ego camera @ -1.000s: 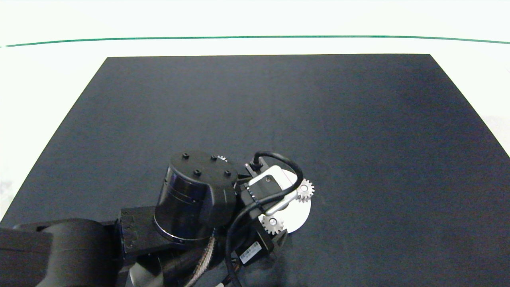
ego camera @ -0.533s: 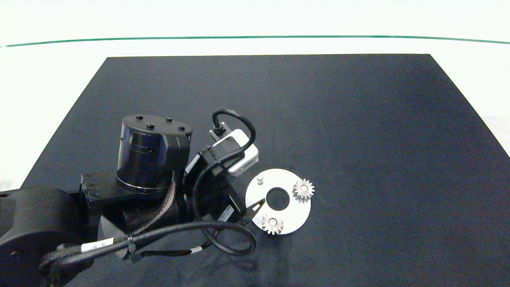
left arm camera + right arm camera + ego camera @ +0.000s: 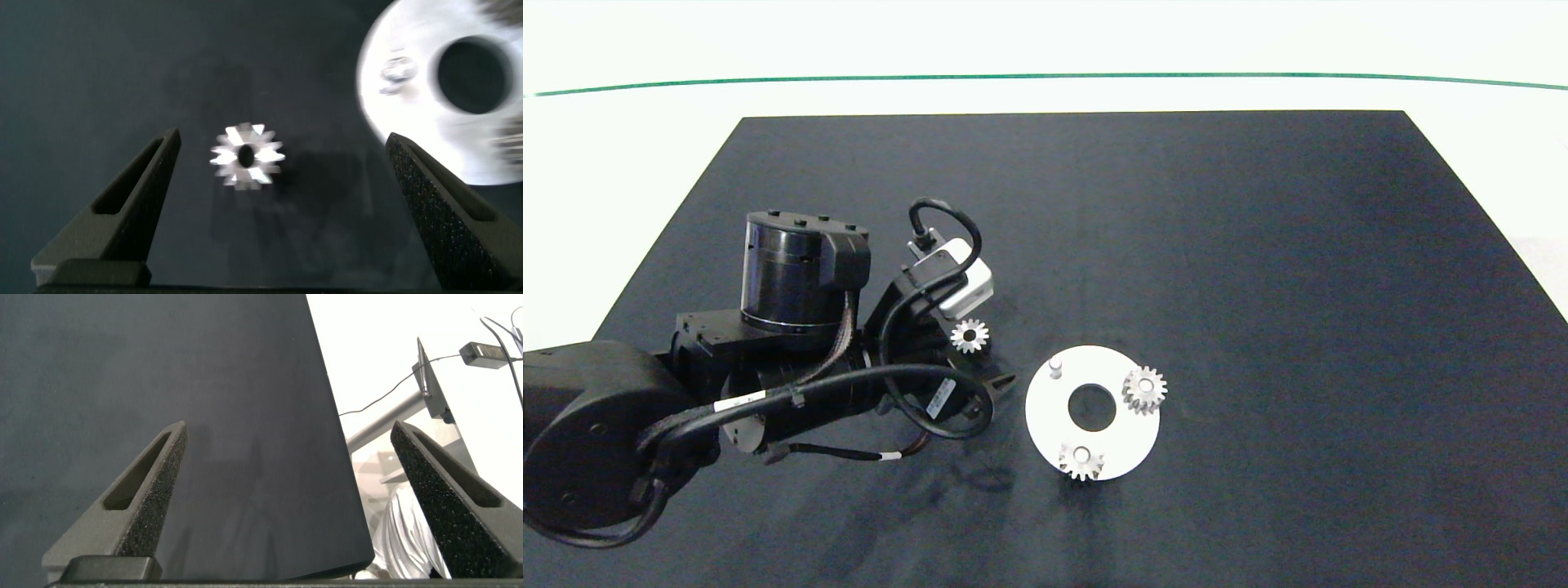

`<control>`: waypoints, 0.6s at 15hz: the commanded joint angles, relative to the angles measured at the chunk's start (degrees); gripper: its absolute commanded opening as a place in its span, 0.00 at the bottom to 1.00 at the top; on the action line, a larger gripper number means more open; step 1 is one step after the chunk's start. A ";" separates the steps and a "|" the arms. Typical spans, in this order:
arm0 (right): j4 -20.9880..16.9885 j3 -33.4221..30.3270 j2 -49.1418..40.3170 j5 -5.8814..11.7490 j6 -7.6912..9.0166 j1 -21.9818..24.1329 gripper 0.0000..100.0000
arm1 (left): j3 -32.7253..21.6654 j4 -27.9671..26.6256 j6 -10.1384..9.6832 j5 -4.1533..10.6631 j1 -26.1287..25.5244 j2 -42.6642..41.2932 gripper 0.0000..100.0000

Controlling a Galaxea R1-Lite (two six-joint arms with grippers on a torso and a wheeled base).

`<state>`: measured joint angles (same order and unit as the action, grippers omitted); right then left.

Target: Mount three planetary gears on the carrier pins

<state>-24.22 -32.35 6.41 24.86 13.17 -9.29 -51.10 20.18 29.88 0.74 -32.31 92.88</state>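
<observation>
Dark matting covers the tabletop (image 3: pixel 1258 269), with a pale floor beyond its far edge. Toward the near edge, a little right of the middle, lies the white disc (image 3: pixel 1123 437). Two gears already sit on its pegs: one at the disc's right side (image 3: pixel 1144 390) and one at its near side (image 3: pixel 1081 461). The third peg (image 3: pixel 1055 365), at the disc's far left, stands bare.

The last gear (image 3: pixel 969 335) lies flat on the tabletop just left of the disc, apart from it. The left gripper (image 3: pixel 282 163) hangs over it with its jaws wide open, the gear roughly midway between them and touched by neither. The right gripper (image 3: pixel 286 474) is off at the tabletop's edge, out of the head view, jaws open and holding nothing.

So the step in hand looks like picking up the third gear. The next move calls for lowering, closing squarely across the teeth, then carrying it to the bare peg and lining hole to peg, keeping it level.
</observation>
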 commanded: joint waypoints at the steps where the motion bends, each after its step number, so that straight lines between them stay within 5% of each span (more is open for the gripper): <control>1: -0.12 0.01 0.00 0.10 0.11 0.06 1.00 | -1.28 0.13 0.88 -2.06 3.65 1.87 1.00; 9: -0.12 0.27 -0.08 0.19 0.11 -0.03 1.00 | -1.46 0.13 0.79 -2.68 5.23 3.71 1.00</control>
<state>-24.20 -31.98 6.30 24.88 13.17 -9.20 -52.59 20.15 30.56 -1.93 -27.04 95.95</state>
